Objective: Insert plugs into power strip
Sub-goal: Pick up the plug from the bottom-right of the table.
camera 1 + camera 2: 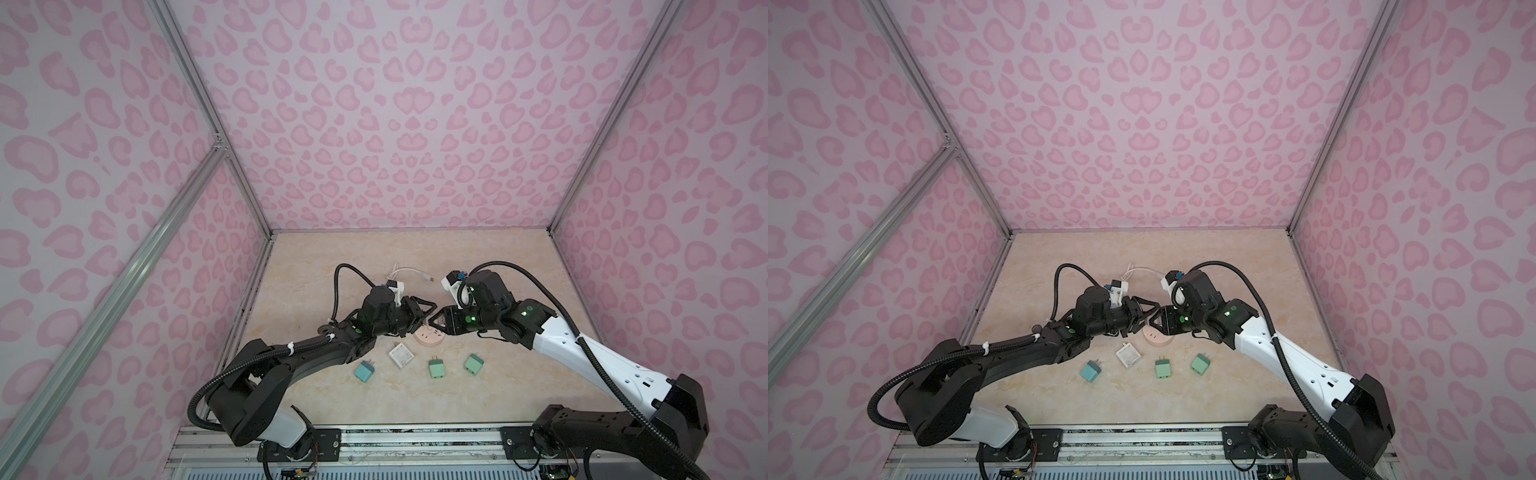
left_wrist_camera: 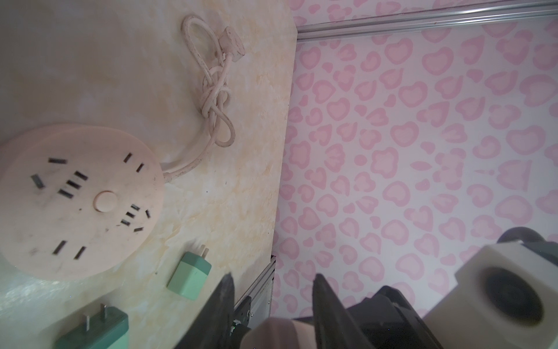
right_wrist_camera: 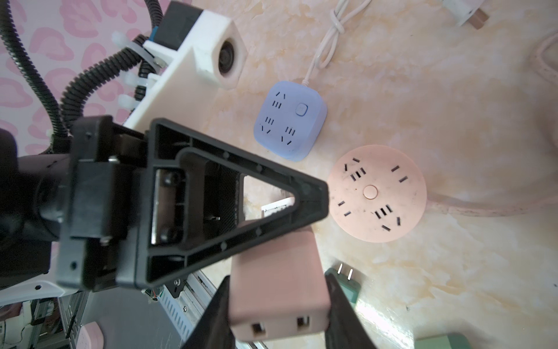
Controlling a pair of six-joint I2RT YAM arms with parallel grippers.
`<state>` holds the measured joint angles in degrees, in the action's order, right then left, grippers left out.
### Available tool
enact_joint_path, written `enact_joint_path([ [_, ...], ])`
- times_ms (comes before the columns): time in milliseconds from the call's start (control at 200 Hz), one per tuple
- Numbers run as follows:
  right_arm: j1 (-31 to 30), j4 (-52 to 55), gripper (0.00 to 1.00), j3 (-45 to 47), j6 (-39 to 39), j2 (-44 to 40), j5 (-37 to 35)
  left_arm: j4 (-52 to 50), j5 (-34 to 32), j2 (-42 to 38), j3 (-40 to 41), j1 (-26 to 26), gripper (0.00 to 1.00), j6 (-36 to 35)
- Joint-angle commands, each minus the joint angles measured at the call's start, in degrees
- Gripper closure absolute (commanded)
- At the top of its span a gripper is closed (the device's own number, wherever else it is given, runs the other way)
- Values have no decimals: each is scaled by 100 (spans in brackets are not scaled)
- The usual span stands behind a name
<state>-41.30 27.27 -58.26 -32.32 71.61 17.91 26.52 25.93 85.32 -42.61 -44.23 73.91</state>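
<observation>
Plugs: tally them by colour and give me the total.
Teal plug: 1
Mint green plugs: 2
White square plug: 1
Pinkish-tan plug, held in the right hand: 1
Total: 5

We can't read any text anywhere. The flat white square plug (image 1: 401, 355) has a grey printed panel on its face in both top views, too small to make out. Right wrist view: a white label sliver (image 3: 277, 207) with dark print, blurred, illegible. The round button (image 3: 301, 109) on the pale blue square power strip (image 3: 290, 121) has a faint mark, also unreadable.
</observation>
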Motion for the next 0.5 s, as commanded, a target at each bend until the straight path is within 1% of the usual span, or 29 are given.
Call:
enact_joint_path([
  [0,78,-848,100,-46,-58,32,-275,-393,316,-11,77,-29,57,-158],
  [265,130,-1097,100,-56,-141,155,-298,-297,360,8,133,-54,55,-80],
  [495,230,-1223,100,-33,-370,218,-607,-327,326,20,183,-65,53,-116],
])
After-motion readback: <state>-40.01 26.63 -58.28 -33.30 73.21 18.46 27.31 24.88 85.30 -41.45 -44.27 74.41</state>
